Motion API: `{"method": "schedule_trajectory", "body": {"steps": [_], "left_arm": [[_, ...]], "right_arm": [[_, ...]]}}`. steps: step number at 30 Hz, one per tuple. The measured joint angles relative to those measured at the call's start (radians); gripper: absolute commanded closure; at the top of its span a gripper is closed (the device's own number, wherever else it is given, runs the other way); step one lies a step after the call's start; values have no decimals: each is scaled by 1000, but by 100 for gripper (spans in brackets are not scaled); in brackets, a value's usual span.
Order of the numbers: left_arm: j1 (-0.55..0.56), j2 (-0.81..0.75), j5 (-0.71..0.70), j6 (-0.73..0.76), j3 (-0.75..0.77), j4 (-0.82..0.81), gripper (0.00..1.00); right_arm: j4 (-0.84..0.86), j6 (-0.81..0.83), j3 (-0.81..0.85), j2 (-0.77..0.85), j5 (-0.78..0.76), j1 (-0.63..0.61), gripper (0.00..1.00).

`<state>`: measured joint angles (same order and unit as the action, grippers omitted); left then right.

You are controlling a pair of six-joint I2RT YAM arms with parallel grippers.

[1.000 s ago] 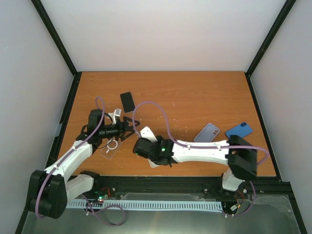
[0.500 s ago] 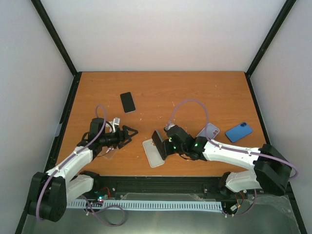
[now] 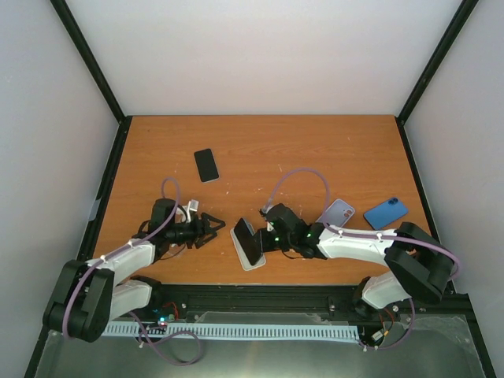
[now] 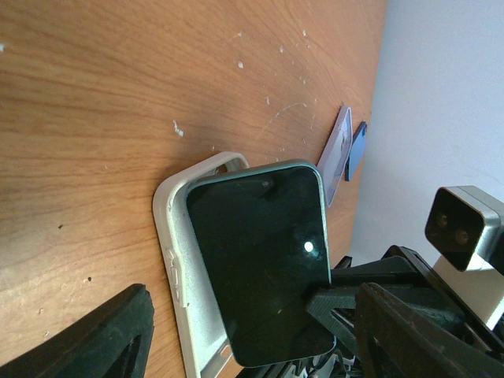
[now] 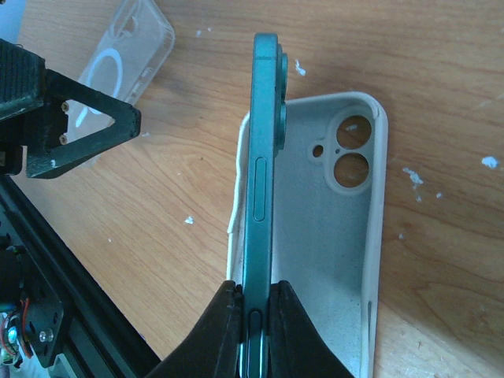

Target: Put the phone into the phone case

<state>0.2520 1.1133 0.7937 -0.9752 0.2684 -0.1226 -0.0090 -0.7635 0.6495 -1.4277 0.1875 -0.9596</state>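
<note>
Phone (image 5: 264, 157), green with a dark glass front, is standing on one long edge over the white case (image 5: 339, 260), which is lying open side up on the counter (image 3: 315, 157). Its camera bump is facing the case's lens cut-outs. Whether its lower edge is touching the lining cannot be told.

Right claw (image 5: 253, 295) is clenching the phone across front and back near one short end. Left claw (image 3: 214, 231) is resting just beside the pair with its jaws spread, grasping nothing and pointing at the screen. A clear case (image 5: 130, 51) is lying near it.

Handling, as judged: the phone is looking stiff, fairly dense and slick on both glass faces, so a pinch across the faces is likely risking slip or twist as it is tipped flat. A hold near one end is leaving the far corners free to seat first. The case is appearing light, with a pliable rim. It is probably going to slide when pressed, so its outer wall is the sensible place for the free claw to brace.
</note>
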Motion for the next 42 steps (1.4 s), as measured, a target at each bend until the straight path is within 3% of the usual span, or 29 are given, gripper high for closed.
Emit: {"method": "schedule_trajectory", "body": {"steps": [24, 42], "left_arm": [[105, 212, -39, -33, -2, -149, 43], [156, 391, -41, -26, 51, -260, 57]], "right_arm": [[282, -94, -93, -83, 45, 2, 97], [185, 12, -74, -63, 97, 67, 93]]}}
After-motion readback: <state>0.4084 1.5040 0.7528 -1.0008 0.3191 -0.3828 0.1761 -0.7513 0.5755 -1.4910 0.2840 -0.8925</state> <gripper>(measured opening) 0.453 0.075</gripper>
